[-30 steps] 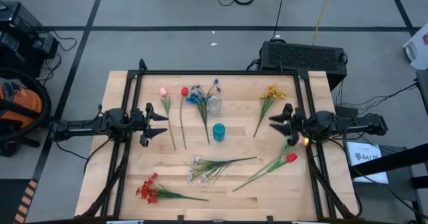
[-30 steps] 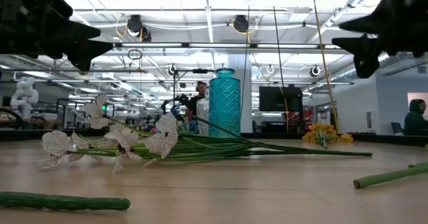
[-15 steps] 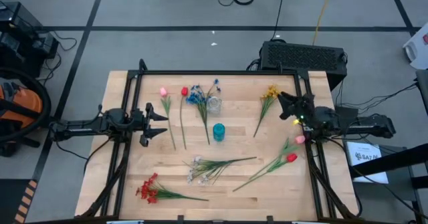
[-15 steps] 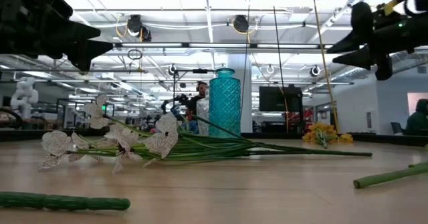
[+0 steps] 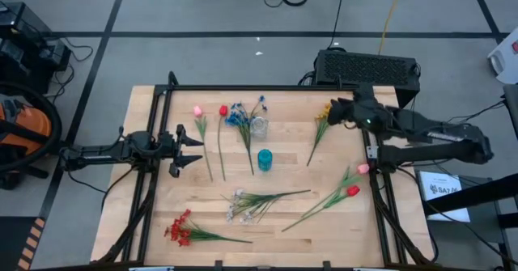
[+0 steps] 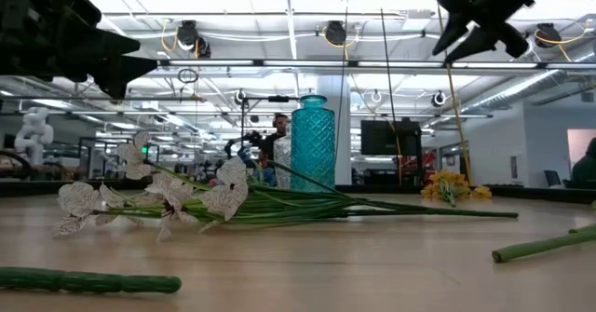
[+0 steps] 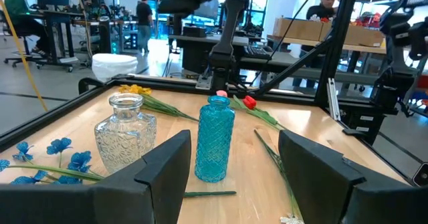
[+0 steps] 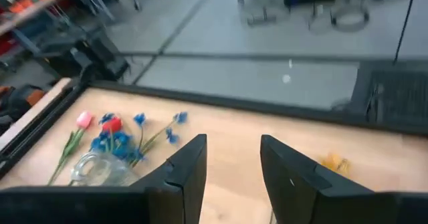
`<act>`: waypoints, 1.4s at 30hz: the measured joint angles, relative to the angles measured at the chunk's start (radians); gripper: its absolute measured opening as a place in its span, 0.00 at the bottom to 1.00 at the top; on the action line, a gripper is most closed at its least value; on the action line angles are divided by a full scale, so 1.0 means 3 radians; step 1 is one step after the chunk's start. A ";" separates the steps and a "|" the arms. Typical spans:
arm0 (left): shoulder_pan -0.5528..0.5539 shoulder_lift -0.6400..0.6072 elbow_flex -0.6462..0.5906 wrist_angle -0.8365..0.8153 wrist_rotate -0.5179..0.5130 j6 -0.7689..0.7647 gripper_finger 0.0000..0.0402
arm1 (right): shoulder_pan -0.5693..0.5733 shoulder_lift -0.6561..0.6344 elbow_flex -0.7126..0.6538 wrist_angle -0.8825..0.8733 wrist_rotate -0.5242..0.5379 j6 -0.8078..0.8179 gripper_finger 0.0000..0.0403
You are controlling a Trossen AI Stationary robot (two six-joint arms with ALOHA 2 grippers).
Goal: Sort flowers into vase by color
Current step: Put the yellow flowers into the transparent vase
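High view shows the right gripper (image 5: pixel 333 113) hanging just above the yellow flowers (image 5: pixel 327 112) near the table's far edge, fingers parted and empty. It should drop lower and close on the stem (image 5: pixel 316 144), not the blooms.

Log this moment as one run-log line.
right gripper: open, empty, above yellow flowers | left gripper: open, waiting at left | teal vase: empty | clear vase: empty | flowers: all on table
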 joint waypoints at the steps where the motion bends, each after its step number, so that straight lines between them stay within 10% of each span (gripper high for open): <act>1: 0.0000 0.0000 0.0000 0.0000 0.0000 0.0000 0.58 | -0.0039 0.0117 0.0110 -0.0106 -0.0065 0.0084 0.33; 23: 0.0000 0.0001 0.0000 0.0000 0.0000 0.0000 0.58 | -0.0842 0.1886 0.0565 -0.1205 -0.1118 0.1639 0.49; 42: 0.0000 0.0001 0.0000 0.0000 0.0000 0.0000 0.58 | -0.1320 0.2638 -0.0249 0.0134 -0.1765 0.1225 0.56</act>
